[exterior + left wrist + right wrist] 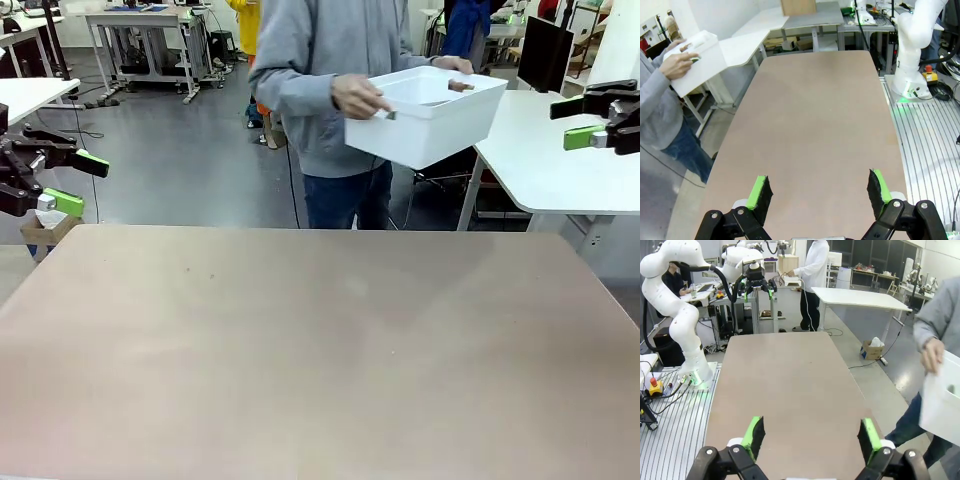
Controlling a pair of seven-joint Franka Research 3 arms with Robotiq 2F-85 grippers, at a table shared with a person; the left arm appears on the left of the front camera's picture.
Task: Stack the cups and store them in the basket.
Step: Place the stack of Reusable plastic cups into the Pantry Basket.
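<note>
left gripper [57, 182]: hovering off table edge, jaws spread wide
right gripper [582, 120]: hovering likewise, jaws apart
basket [428, 122]: being carried by person's hands [360, 97], well beyond both jaws
table [320, 350]: lying bare, tan, between jaws
room: showing grey floor, white desks [560, 160]

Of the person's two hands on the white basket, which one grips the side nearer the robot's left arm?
The hand coming from the grey sleeve, clasping the rim of the basket. The other hand holds the far corner, mostly hidden behind the tub.
</note>
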